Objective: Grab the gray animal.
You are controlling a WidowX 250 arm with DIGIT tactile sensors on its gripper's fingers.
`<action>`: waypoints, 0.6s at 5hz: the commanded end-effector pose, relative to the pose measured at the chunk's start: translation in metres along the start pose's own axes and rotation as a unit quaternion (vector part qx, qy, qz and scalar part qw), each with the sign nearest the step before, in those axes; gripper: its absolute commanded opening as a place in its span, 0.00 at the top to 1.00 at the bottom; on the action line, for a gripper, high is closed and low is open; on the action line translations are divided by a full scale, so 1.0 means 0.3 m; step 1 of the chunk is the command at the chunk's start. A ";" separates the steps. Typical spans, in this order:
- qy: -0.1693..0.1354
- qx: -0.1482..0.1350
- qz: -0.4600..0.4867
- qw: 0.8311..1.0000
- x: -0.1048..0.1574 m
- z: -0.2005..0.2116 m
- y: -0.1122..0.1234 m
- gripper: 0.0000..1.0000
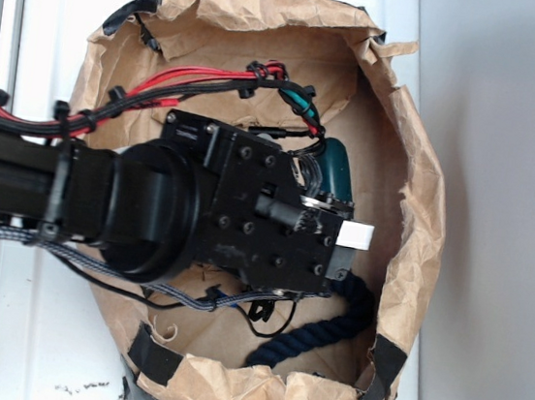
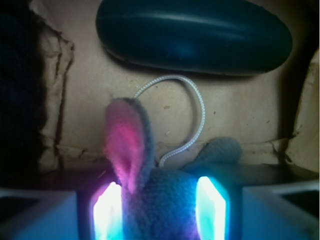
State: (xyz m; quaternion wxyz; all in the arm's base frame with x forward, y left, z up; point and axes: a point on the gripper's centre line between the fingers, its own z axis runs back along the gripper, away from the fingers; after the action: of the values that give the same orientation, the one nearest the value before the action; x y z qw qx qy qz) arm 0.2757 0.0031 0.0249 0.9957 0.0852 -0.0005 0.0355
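hand (image 2: 160,212) fingers (image 2: 107,212) press both sides of the gray animal (image 2: 155,200), closed on it; green capsule (image 2: 195,35) lies at twelve o'clock, paper bag wall (image 1: 413,208) close around, rope (image 1: 330,325) nearby.

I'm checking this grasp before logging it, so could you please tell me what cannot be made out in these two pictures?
- Gray bunny: hidden under the arm in the exterior view; in the wrist view its body is cut off by the bottom edge.
- Gripper: whether the glowing fingers actually press the plush is unclear in the wrist view.
- Navy rope: upper end covered by the arm, exterior view.
- Dark green capsule: top cut off, wrist view.
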 end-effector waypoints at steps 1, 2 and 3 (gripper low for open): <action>0.000 -0.085 0.014 0.996 0.020 0.218 0.039 1.00; 0.015 -0.137 0.009 0.990 -0.065 0.379 0.071 1.00; 0.017 -0.163 0.002 0.986 -0.105 0.475 0.094 1.00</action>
State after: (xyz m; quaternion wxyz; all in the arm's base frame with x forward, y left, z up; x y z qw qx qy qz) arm 0.2372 -0.0090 0.1537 0.9951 -0.0806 0.0453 0.0354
